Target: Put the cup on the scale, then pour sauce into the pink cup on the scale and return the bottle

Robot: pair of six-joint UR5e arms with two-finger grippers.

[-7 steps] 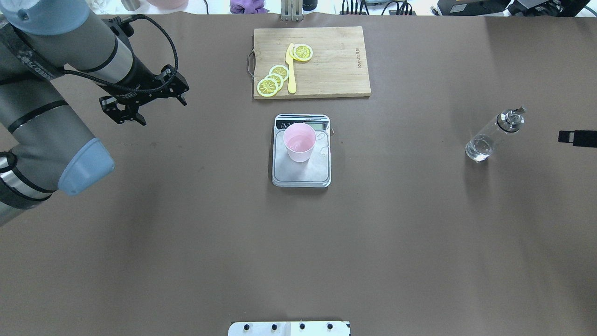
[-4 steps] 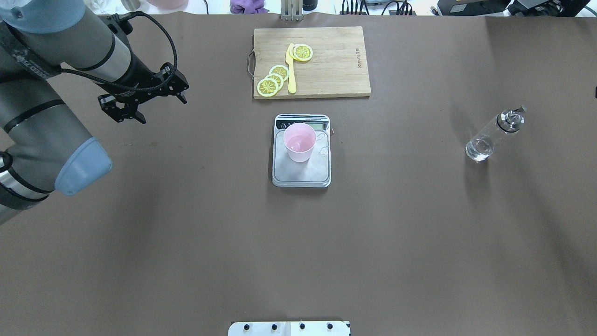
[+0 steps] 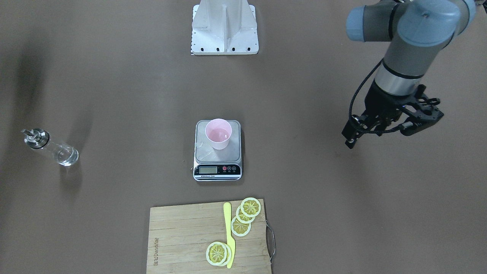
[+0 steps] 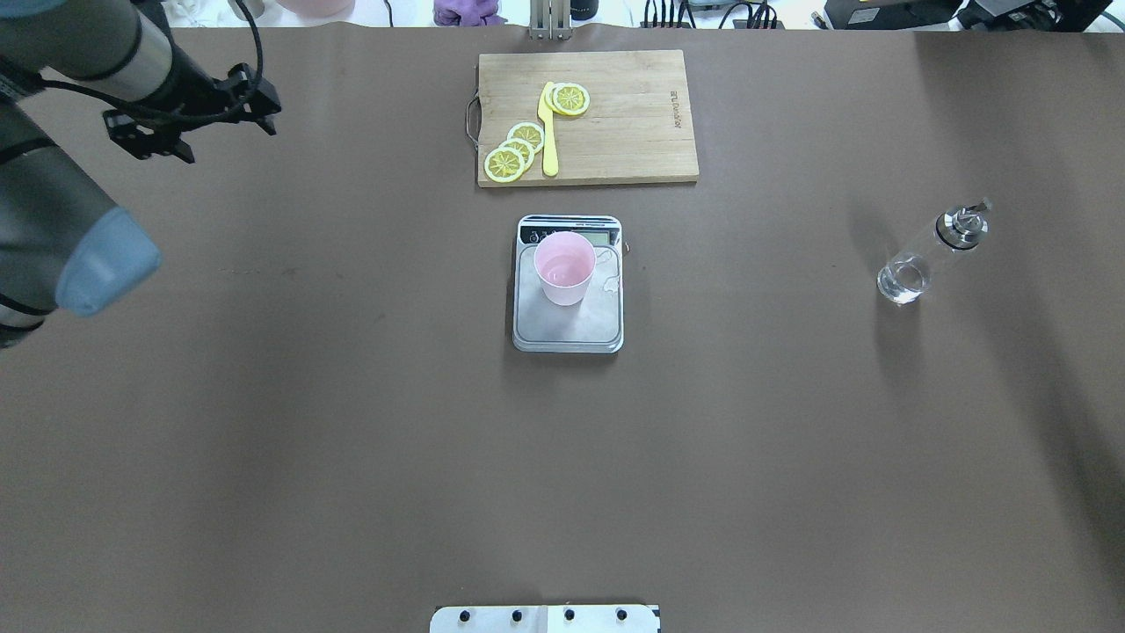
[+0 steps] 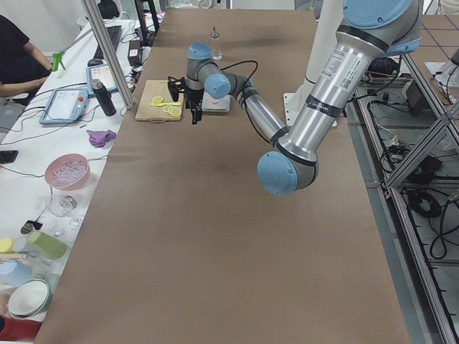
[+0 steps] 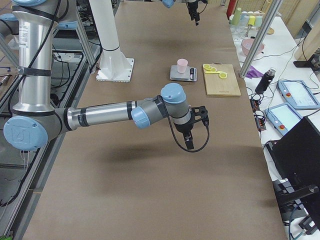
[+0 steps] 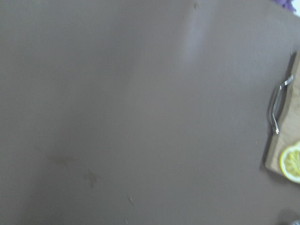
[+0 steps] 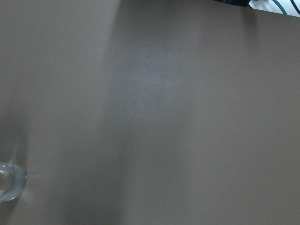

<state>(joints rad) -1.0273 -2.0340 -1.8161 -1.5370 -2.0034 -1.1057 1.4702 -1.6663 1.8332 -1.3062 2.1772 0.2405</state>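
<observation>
While the cup (image 4: pixel 565 268) sits on the scale (image 4: pixel 571 330) mid-frame, the bottle (image 4: pixel 918 264) stands far right: likely slick, breakable glass, so grip mid-body. Left gripper (image 4: pixel 230 145) spread empty upper left; right gripper (image 6: pixel 192 131), spread empty too.

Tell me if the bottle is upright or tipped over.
Upright: the bottle stands on its base with the metal spout on top.
</observation>
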